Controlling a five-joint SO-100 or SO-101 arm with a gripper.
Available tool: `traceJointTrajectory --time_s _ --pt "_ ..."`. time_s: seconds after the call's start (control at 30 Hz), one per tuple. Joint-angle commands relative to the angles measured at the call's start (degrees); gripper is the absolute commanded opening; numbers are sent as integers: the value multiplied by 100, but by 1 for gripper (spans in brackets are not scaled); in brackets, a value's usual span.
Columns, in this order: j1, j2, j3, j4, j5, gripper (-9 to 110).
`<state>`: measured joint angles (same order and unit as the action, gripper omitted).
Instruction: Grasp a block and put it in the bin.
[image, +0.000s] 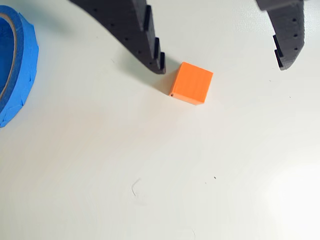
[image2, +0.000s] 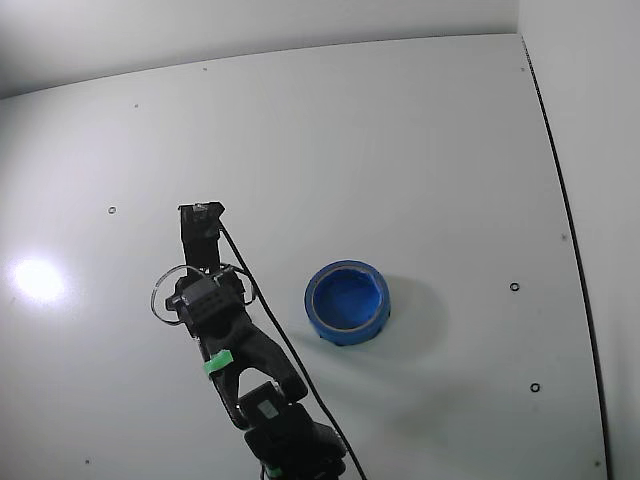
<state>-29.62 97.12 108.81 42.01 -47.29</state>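
The block (image: 192, 83) is a small orange cube on the white table in the wrist view. My gripper (image: 221, 65) is open above it, jaws wide apart. The left fingertip (image: 159, 65) stands just beside the cube's upper left corner, and the right fingertip (image: 284, 60) is well off to the right. The cube lies slightly below the line between the tips. The bin (image: 25, 70) is a round blue bowl at the left edge. In the fixed view the bin (image2: 346, 331) sits right of my gripper (image2: 200, 214), and the cube is hidden by the arm.
The white table (image2: 400, 150) stretches wide around the arm, with a seam down its right side (image2: 560, 210). A black cable (image2: 270, 320) runs along the arm. Lamp glare shows on the table at the left (image2: 35, 280).
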Motion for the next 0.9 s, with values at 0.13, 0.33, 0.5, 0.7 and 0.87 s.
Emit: traceJointTrajectory --time_s 0.13,0.33,0.5,0.7,0.87 --pt "-9 79 -563 -79 -44 34" --pt "-9 -281 -624 -88 -62 34" --pt "-9 -686 -624 -88 -44 34" --pt "-9 -800 -624 -88 -105 34" --pt "-9 -826 -721 -97 -114 34"
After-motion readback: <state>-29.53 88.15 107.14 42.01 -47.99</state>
